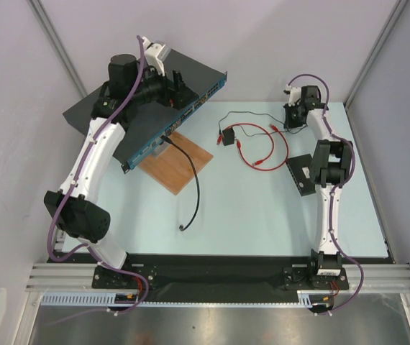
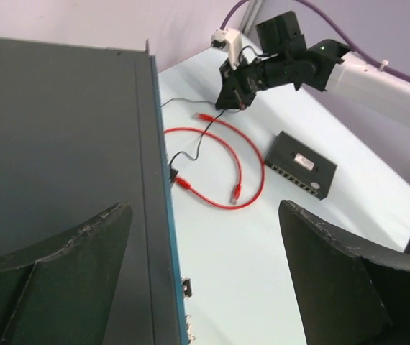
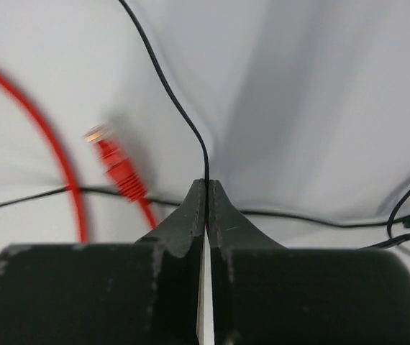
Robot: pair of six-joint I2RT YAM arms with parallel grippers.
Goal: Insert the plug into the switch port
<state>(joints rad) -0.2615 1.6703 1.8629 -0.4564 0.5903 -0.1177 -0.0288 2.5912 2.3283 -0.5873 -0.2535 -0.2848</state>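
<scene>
At the far left we see the dark grey rack unit (image 1: 198, 68) with its blue front turned toward the middle of the table (image 1: 248, 208). The left gripper (image 2: 204, 205) hangs above the rack's right edge with its jaws spread wide and nothing between them.

Just near of the rack's front a wooden board (image 1: 183, 165) lies flat. A thick black cable (image 1: 196, 188) starts at the blue front, crosses the board and ends loose on the table nearer to us.

Right of the board sits a little black cube (image 1: 228, 136) on a thin black wire (image 3: 169, 93) that trails right toward the far side. The red cable (image 1: 262, 147) lies in loose loops beside the cube, all of it flat on the table.

The plug (image 3: 115, 167) at the cable's far end rests on the table, untouched, just left of the right gripper (image 3: 206, 190). From the wrist view we see that gripper's jaws pressed together, and the thin black wire runs down into the seam between the tips, so they pinch the wire and not the plug.

Near of the gripper, partly under the right arm, the small black switch (image 2: 302, 164) lies flat with its white label up. The switch port (image 2: 296, 182) is in its row of sockets facing left and near, well apart from the plug.
</scene>
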